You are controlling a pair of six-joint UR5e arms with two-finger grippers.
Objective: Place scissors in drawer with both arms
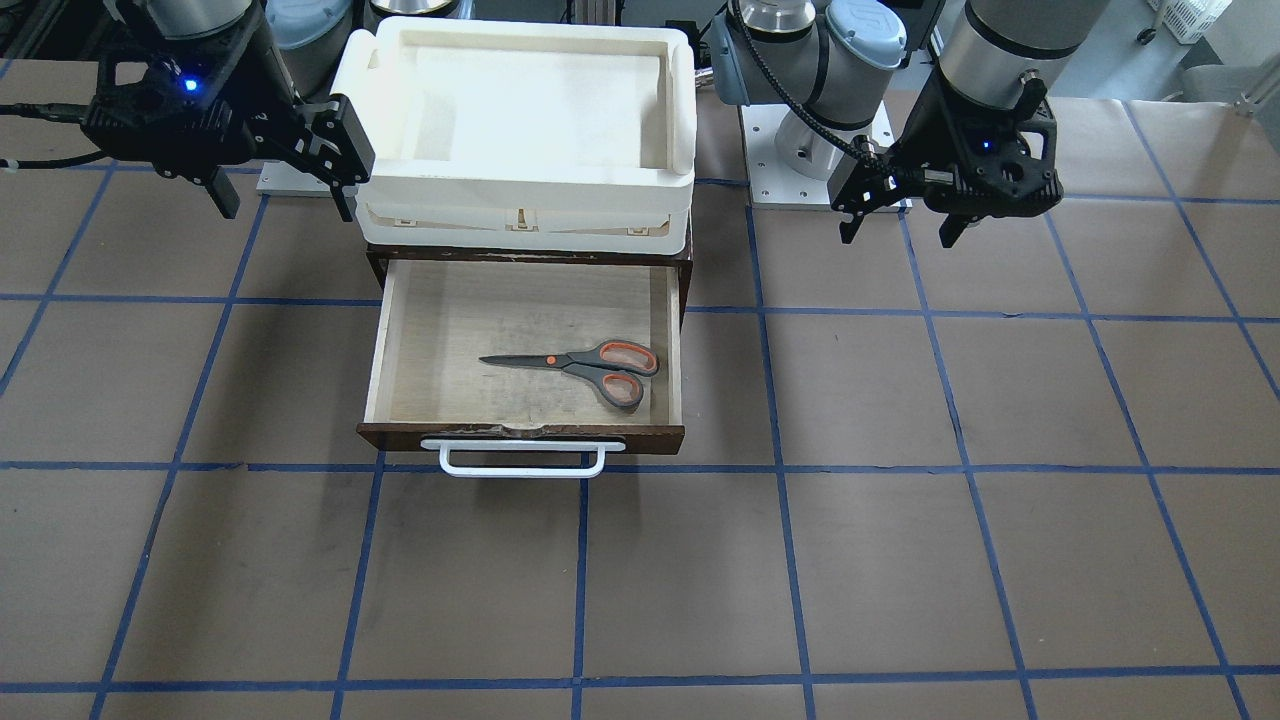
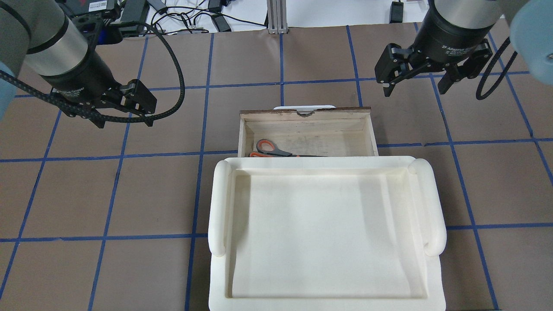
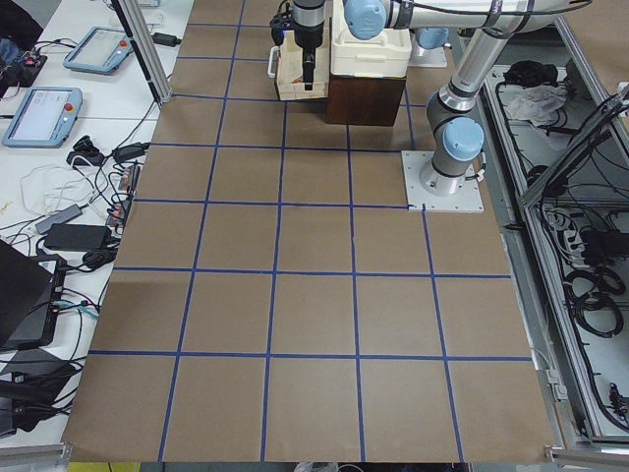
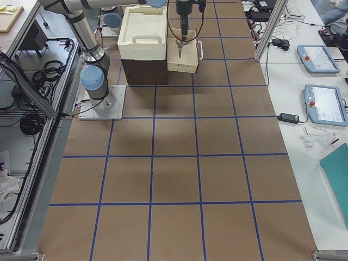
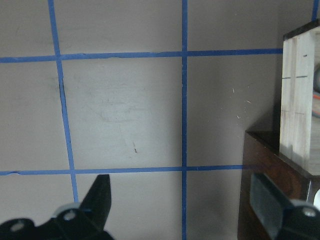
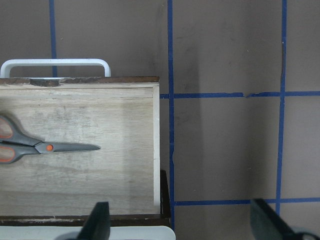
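The scissors (image 1: 585,365) lie flat inside the open drawer (image 1: 520,436), blades pointing to the view's left. They also show in the overhead view (image 2: 271,149) and the right wrist view (image 6: 30,147). The drawer (image 2: 302,113) is pulled out, its white bar handle (image 1: 520,458) at the front. My left gripper (image 1: 898,235) is open and empty, hovering beside the drawer on the view's right side (image 2: 125,123). My right gripper (image 1: 290,205) is open and empty on the other side (image 2: 414,90). The left wrist view shows the drawer's side wall (image 5: 300,110).
A white foam tray (image 1: 520,175) sits on top of the dark cabinet (image 1: 685,270) that holds the drawer. The arms' base plate (image 1: 810,160) is behind. The brown table has blue grid lines. Cables lie at the far edge (image 2: 194,21).
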